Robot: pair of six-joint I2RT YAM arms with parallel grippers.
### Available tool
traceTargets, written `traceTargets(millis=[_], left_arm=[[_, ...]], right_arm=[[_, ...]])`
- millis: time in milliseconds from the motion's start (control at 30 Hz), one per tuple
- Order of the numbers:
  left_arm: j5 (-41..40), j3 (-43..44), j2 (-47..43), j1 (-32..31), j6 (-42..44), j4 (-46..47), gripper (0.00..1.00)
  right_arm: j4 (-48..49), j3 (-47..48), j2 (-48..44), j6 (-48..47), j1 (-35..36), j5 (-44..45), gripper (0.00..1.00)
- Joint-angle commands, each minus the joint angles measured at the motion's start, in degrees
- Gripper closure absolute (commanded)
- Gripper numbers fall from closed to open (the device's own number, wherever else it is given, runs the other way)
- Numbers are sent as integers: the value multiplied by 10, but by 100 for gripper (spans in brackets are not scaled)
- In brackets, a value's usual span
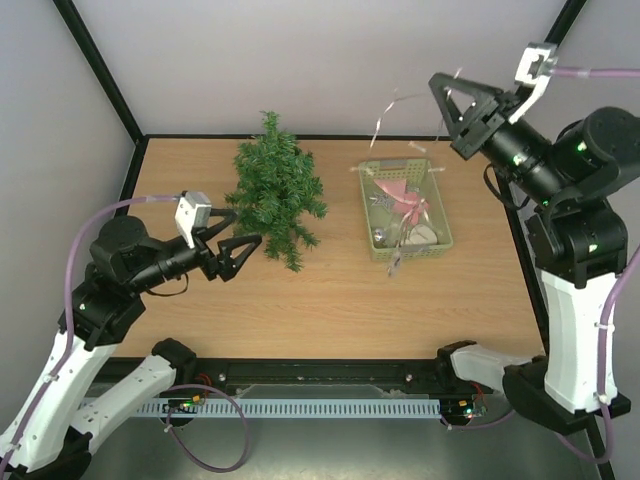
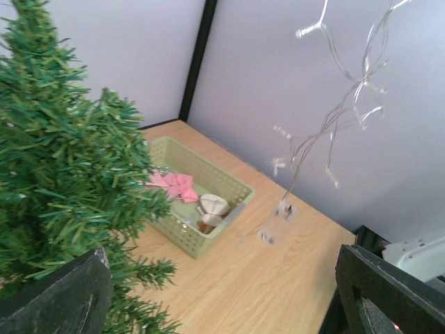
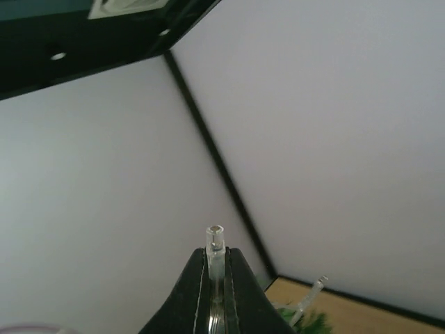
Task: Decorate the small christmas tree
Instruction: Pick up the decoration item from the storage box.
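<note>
From my seat the left gripper (image 1: 244, 228) sits low at the left of the table (image 1: 330, 300), fingers spread wide with nothing between them. Its upper finger is just beside the lower branches of the small christmas tree (image 1: 275, 190).

The tree is a dark green cone of bristly needles. It is broad at the skirt, narrows to a thin tip, and stands on the back left part of the table, near the back edge. From above I can't judge its lean, but the left wrist view shows the tree (image 2: 62, 181) upright, crowding the left half of that frame and brushing my left finger (image 2: 55, 299).

Bare wood lies open between the tree and the pale green basket (image 1: 368, 210). The whole near strip in front of both is also open. The basket sits just right of the tree, with a clear gap to the right edge.

The left wrist view shows a pink bow (image 2: 172, 184) and some pale pieces inside the basket (image 2: 188, 240). It also shows the string of lights (image 2: 334, 118) hanging in the air above it.

At far right, the right gripper (image 1: 436, 82) is raised high over the back of the basket. Only the right wrist view shows its grip, with the right gripper (image 3: 215, 268) pinched together on a clear bulb of the string of lights (image 3: 215, 243). The rest of that frame is mostly wall.
</note>
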Motion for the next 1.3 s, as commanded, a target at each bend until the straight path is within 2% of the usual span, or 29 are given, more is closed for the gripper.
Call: traceTargets(millis=[0,167,267,467,600,733,900,1033,1267], left_arm=[[78,-5,-11,0,-33,34,11],[117,-49,-24,0,-84,72,11],[107,-89,-34,0,-97,89,11],[72,-158,-21,0,-107,109,12],[54,-174,-3,0,-124,116,16],[79,-187,3,-3,-131,161,17],[100,-210,7,-11,-127,196,24],[121,-235,13,-24,-150,246,25],[88,-267,44,-51,-158,294,27]], right_arm=[[147,-130,-47,130,3,-150,98],[231,-334,-114,172,20,-174,98],[250,-421,-128,171,58,-159,98],[350,-569,-130,191,144,-128,98],[354,-578,-103,156,212,-126,98],[359,-568,-87,130,249,-140,98],[376,-578,-79,124,257,-159,98],[398,-590,-78,133,257,-153,98],[468,-614,-78,183,259,-175,98]])
